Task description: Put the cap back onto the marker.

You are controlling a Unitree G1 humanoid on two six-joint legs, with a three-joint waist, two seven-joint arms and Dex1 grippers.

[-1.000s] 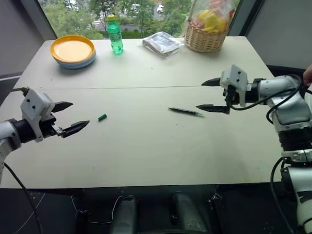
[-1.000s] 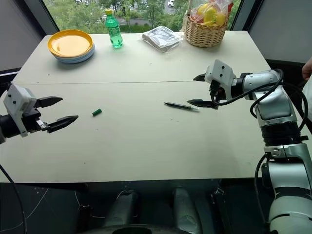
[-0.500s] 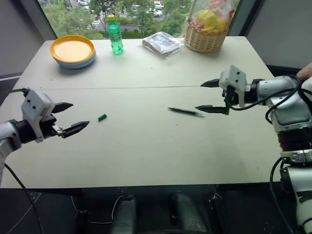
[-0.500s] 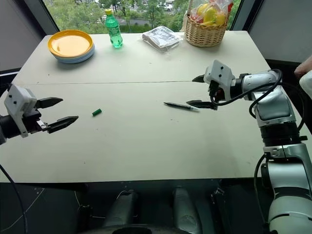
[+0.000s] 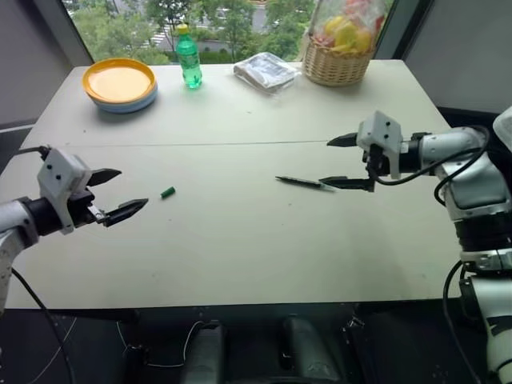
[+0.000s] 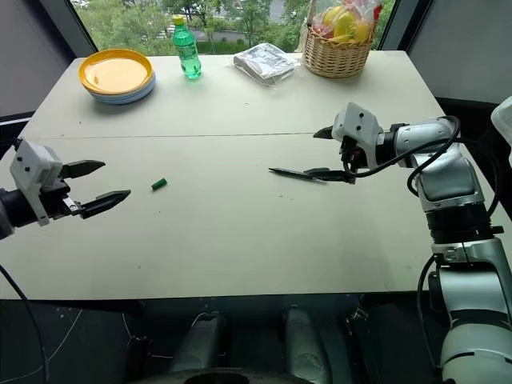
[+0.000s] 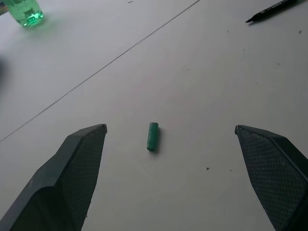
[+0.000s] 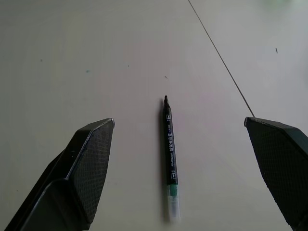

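Observation:
The small green cap point(image 5: 167, 192) lies on the pale table point(image 5: 240, 248), left of centre. My left gripper point(image 5: 132, 188) hovers open just left of it, fingers pointing at it; in the left wrist view the cap point(image 7: 152, 136) lies between and beyond the fingertips point(image 7: 86, 144). The thin dark marker point(image 5: 304, 183) lies uncapped right of centre, its tip pointing left. My right gripper point(image 5: 325, 162) is open at its right end, the lower finger close over that end. In the right wrist view the marker point(image 8: 170, 144) lies lengthwise between the open fingers point(image 8: 91, 154).
Along the table's far edge stand a stack of yellow and blue plates point(image 5: 119, 83), a green bottle with a yellow lid point(image 5: 189, 58), a silvery packet point(image 5: 266, 70) and a basket of fruit point(image 5: 337, 56). A seam point(image 5: 200, 145) crosses the table. Something white point(image 5: 504, 124) shows at the right edge.
Both grippers stay open and nearly still. The right gripper's lower finger has dipped slightly toward the marker's end. A person's hand at the right edge has gone.

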